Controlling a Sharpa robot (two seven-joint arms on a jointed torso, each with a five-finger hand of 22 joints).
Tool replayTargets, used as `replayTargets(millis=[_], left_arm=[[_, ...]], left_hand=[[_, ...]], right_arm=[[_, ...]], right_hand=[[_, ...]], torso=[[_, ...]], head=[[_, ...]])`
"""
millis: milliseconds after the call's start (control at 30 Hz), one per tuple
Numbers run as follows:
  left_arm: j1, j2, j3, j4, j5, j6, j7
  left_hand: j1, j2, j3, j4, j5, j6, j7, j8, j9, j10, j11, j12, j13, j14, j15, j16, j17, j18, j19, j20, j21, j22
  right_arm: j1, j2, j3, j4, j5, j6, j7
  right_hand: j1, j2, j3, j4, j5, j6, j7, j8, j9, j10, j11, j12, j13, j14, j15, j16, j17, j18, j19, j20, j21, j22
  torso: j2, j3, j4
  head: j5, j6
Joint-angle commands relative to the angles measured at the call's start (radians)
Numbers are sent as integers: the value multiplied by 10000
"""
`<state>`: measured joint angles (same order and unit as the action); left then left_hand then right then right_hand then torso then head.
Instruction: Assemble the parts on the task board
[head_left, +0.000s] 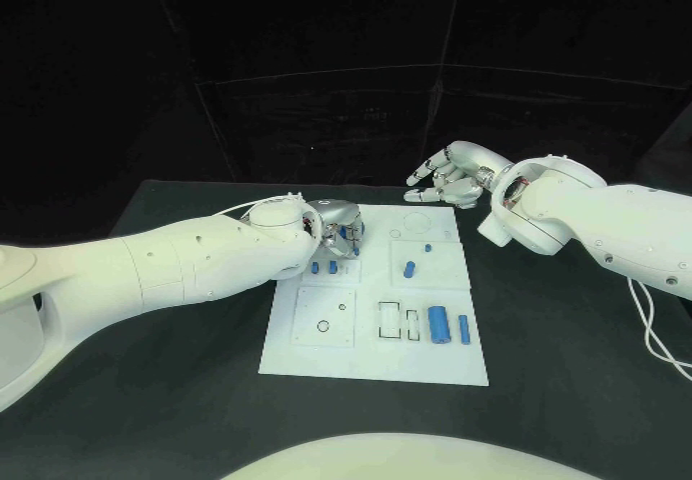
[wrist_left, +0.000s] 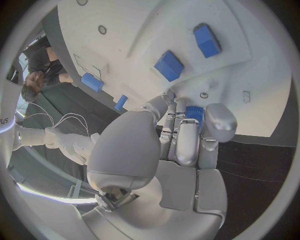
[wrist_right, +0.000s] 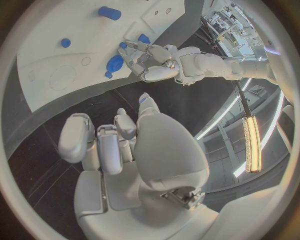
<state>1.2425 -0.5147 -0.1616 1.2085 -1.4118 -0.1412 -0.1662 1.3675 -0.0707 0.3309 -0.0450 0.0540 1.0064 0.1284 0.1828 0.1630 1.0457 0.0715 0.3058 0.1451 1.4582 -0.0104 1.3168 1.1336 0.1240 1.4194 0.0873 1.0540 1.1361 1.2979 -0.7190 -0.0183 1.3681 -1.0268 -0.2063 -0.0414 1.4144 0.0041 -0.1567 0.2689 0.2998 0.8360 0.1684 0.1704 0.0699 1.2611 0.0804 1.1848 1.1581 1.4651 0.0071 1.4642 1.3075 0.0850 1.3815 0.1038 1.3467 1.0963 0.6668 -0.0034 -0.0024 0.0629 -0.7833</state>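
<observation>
The left hand (head_left: 335, 232) is over the left edge of the task board (head_left: 374, 362) and pinches a small blue part (wrist_left: 194, 113) in its fingertips, so I judge the placing step is in hand. The next move calls for lowering this part into its seat beside the two blue parts (head_left: 323, 267) below the hand. The right hand (head_left: 456, 174) waits beyond the far edge of the board, fingers loosely curled and holding nothing.

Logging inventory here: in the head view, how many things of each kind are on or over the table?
Blue parts on or over the board: 8
Board: 1
Robot hands: 2, left and right
Total: 11
</observation>
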Motion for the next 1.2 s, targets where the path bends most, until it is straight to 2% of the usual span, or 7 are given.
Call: replayTargets(millis=[33,167,300,400,600,767,1200], left_arm=[[-21,31,-16,-29,41,154,258],[-21,47,-17,-96,95,-59,437],[-21,43,-17,-195,591,-539,804],[-21,37,-17,-229,792,-664,936],[-20,24,-16,-236,947,-515,909],[-19,14,-16,-233,979,-387,820],[-18,31,-16,-234,982,-184,537]], left_hand=[[-1,123,120,-25,-44,115,3,-25,-22,161,-8,-88,-52,74,-22,57,-24,-136,94,8,65,49],[79,153,347,-98,-46,210,20,-90,-80,316,-15,-249,-163,96,-39,52,-80,-156,125,-19,139,127],[328,182,824,-339,-41,215,101,-233,-175,424,37,-486,-312,101,-9,42,-151,-165,112,-11,135,151],[254,83,930,-376,-38,249,105,-279,-209,488,47,-582,-373,110,0,42,-187,-174,131,-2,184,202],[-50,-187,1005,-347,-43,192,132,-467,-322,510,89,-869,-535,108,29,-11,-365,-173,141,23,164,210],[-146,-312,1009,-347,-43,126,164,-573,-382,477,123,-1005,-605,95,52,-48,-467,-163,130,41,101,171],[-163,-416,1032,-383,-43,43,197,-679,-442,410,161,-1132,-665,62,81,-93,-577,-136,83,63,-57,57]], right_arm=[[19,11,6,8,-29,-28,73],[19,11,6,14,-29,-28,72],[19,10,6,20,-29,-31,75],[19,7,6,25,-29,-34,73],[19,-2,6,36,-29,-40,68],[19,-10,6,39,-29,-43,64],[19,4,6,23,-29,-39,69]], right_hand=[[5,99,-71,2,65,-50,7,44,-9,-61,-3,-26,-5,698,-82,-43,1141,40,-50,-14,-55,8],[5,99,-71,2,65,-50,7,44,-9,-61,-3,-26,-5,698,-82,-43,1141,40,-50,-14,-55,8],[7,103,-71,2,68,-50,7,45,-9,-58,-4,-22,-2,698,-82,-42,1141,40,-49,-14,-54,9],[11,116,-74,3,80,-48,6,50,-9,-46,-5,-8,12,699,-82,-42,1143,39,-46,-15,-52,14],[11,116,-74,3,80,-48,6,50,-9,-46,-5,-8,12,699,-82,-42,1143,39,-46,-15,-52,14],[11,116,-74,3,80,-48,6,50,-9,-46,-5,-8,12,699,-82,-42,1143,39,-46,-15,-52,14],[11,116,-74,3,80,-48,6,50,-9,-46,-5,-8,12,699,-82,-42,1143,39,-46,-15,-52,14]], torso=[[2,-2,-5],[-1,5,-9],[-6,4,-10],[2,0,-8],[-2,1,-10],[-5,2,-1],[3,3,-12]], head=[[0,-2],[8,-9],[25,9],[20,11],[18,6],[14,8],[29,-2]])
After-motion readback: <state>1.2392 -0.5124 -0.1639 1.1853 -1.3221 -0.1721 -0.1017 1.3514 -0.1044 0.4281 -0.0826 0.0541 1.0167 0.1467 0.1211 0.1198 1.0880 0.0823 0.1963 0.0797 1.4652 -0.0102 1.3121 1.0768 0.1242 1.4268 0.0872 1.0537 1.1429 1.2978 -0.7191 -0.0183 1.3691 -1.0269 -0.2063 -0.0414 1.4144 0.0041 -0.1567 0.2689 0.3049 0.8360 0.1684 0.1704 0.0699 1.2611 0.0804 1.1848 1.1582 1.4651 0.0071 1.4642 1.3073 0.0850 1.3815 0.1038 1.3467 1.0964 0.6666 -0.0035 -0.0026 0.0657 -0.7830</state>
